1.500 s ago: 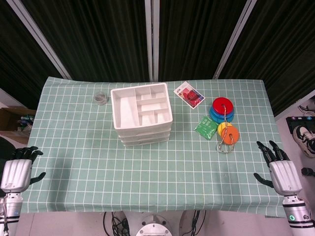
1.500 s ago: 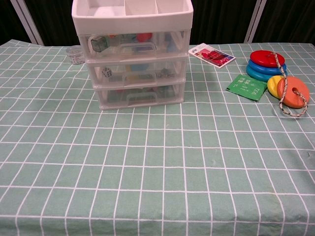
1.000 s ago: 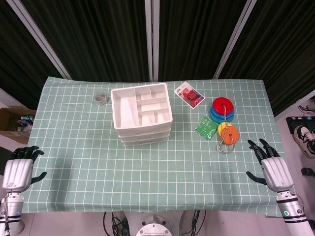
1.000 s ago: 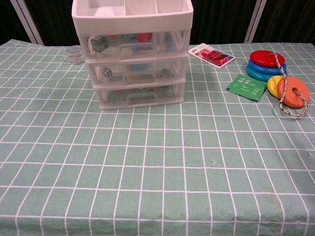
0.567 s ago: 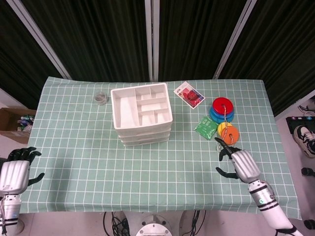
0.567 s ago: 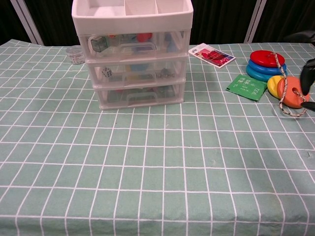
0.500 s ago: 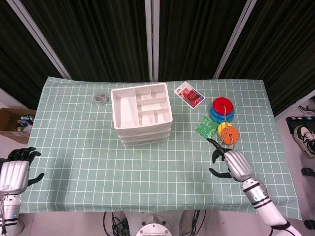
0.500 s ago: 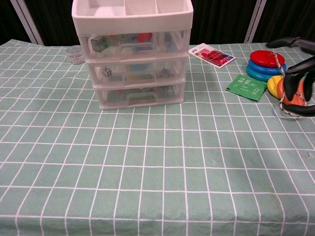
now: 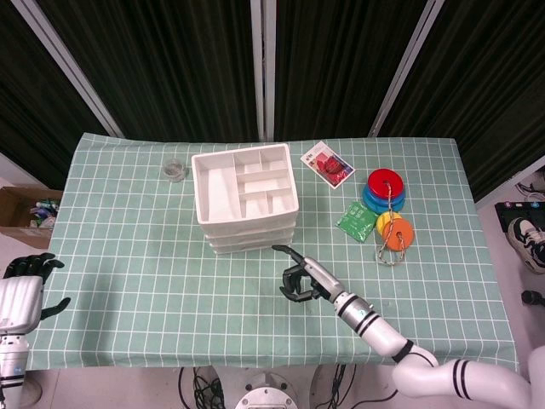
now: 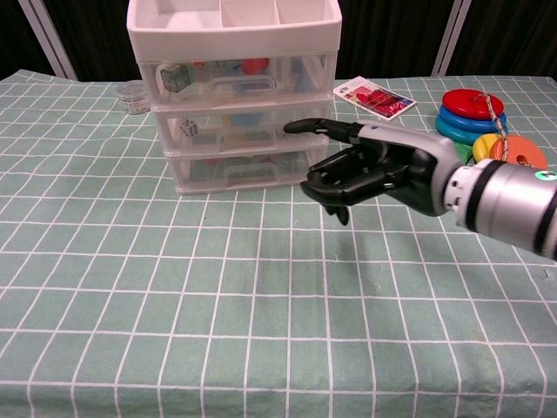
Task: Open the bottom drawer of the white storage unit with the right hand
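The white storage unit (image 9: 247,200) stands at the table's middle back, with three clear drawers showing in the chest view (image 10: 235,96). Its bottom drawer (image 10: 248,170) is closed, its handle facing me. My right hand (image 9: 302,274) hovers just in front of the unit's lower right corner. In the chest view the right hand (image 10: 374,170) has its thumb stretched toward the unit and its fingers loosely curved, holding nothing and a little apart from the drawer. My left hand (image 9: 21,298) hangs open off the table's lower left edge.
A small clear jar (image 9: 174,169) sits left of the unit. Right of it lie a red and white card packet (image 9: 328,164), a green packet (image 9: 356,221), a stack of red and blue rings (image 9: 385,189), and yellow and orange rings (image 9: 394,230) with a cord.
My right hand has swept left from beside the rings to just in front of the storage unit's bottom drawer. The left hand has barely moved.
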Tool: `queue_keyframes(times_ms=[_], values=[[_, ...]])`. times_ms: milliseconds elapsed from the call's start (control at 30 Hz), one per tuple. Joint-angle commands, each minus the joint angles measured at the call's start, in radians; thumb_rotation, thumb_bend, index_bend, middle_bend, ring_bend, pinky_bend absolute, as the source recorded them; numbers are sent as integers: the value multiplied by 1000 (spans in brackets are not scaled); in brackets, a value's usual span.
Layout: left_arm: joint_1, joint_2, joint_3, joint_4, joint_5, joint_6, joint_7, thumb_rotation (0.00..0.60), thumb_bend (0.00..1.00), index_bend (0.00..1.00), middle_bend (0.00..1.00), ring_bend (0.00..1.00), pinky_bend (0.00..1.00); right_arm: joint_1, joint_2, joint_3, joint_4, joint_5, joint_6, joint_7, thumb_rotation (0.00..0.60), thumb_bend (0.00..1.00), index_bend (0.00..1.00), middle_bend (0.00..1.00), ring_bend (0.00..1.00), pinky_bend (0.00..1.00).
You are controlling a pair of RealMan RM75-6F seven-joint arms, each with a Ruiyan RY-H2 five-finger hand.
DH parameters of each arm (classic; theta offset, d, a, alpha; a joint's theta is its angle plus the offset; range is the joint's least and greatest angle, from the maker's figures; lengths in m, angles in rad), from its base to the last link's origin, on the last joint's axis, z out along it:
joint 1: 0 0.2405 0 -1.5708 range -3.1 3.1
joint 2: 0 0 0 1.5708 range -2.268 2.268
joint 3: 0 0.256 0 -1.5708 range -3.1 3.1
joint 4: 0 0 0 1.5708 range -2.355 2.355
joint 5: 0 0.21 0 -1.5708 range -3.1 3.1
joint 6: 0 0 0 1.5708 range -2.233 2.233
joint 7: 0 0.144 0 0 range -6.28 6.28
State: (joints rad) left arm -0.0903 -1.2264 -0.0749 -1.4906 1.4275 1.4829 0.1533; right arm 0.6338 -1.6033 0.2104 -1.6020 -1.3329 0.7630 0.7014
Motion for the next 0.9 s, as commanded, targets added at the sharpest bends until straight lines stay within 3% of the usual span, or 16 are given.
queue_keyframes(times_ms=[33, 433, 900], values=[[-1, 0, -2, 7, -2, -1, -9, 600, 25, 365, 255, 210, 208, 56, -76, 45, 60, 84, -80, 67, 600, 363, 89, 659, 624, 648], [8, 1, -2, 21, -7, 9, -23, 600, 25, 365, 255, 210, 207, 121, -203, 122, 206, 133, -169, 188, 600, 395, 89, 659, 641, 648], [12, 4, -3, 14, -13, 12, -22, 600, 25, 365, 255, 210, 207, 170, -244, 157, 275, 114, -214, 218, 600, 414, 89, 660, 648, 648]])
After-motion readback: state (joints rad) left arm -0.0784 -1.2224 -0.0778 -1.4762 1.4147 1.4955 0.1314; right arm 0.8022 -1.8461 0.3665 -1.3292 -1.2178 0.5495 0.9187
